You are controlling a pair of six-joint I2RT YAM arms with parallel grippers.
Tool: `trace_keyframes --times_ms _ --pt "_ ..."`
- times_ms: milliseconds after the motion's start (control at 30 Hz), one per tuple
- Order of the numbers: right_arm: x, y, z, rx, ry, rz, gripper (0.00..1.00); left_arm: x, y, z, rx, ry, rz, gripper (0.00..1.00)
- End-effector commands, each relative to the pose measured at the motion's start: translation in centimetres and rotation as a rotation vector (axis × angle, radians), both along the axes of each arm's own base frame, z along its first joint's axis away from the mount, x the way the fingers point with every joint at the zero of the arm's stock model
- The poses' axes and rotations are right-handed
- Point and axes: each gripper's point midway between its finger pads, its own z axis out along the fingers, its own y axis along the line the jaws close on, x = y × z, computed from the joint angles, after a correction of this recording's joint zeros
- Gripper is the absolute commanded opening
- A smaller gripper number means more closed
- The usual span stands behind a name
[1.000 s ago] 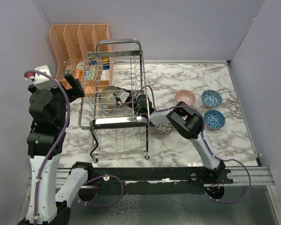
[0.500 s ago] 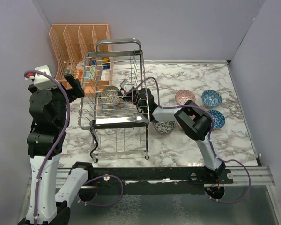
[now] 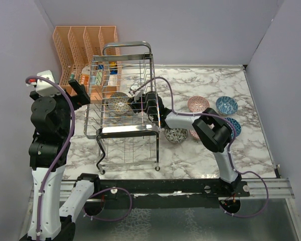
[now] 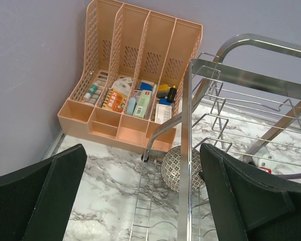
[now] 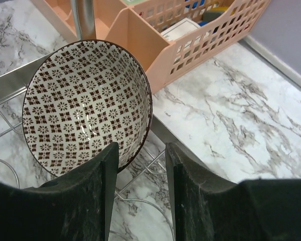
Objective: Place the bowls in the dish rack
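Note:
A grey-beige patterned bowl (image 3: 119, 104) stands tilted on edge inside the chrome dish rack (image 3: 126, 46). It also shows in the right wrist view (image 5: 85, 100) and the left wrist view (image 4: 173, 168). My right gripper (image 3: 135, 104) reaches into the rack from the right, and its open jaws (image 5: 140, 165) sit just beside the bowl's rim, holding nothing. On the table to the right lie a black-and-white bowl (image 3: 176, 135), two pink bowls (image 3: 197, 104) and two blue bowls (image 3: 226, 105) (image 3: 234, 125). My left gripper (image 3: 83, 93) is open and empty, raised left of the rack (image 4: 185, 125).
An orange slotted organizer (image 3: 83, 40) with small items stands behind the rack against the back wall, and shows in both wrist views (image 4: 135, 75) (image 5: 190, 40). Purple walls close the left, back and right sides. My right forearm lies over the marble between rack and bowls.
My right gripper has drawn back a little to the right from the grey-beige bowl, which stays in the rack. The right elbow has swung rightwards. The left arm has not moved.

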Motion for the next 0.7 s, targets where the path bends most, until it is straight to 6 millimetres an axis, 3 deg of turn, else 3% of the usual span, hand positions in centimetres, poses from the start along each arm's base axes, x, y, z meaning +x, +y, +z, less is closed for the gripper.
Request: trace_keyframes --times_ms 0,300,433,667 --pt "0.1 -0.5 2.2 0.036 0.063 -0.035 0.42 0.0 -0.1 0.5 -0.002 -0.027 -0.004 0.99" --pt "0.4 0.4 0.4 0.017 0.105 -0.014 0.41 -0.3 0.2 0.6 0.012 -0.027 0.01 0.99" --pt "0.2 0.8 0.0 0.027 0.133 -0.005 0.35 -0.3 0.4 0.6 0.018 -0.026 0.015 0.99" --pt "0.1 0.7 -0.4 0.047 0.228 -0.04 0.4 -0.4 0.5 0.7 0.023 -0.028 0.02 0.99"
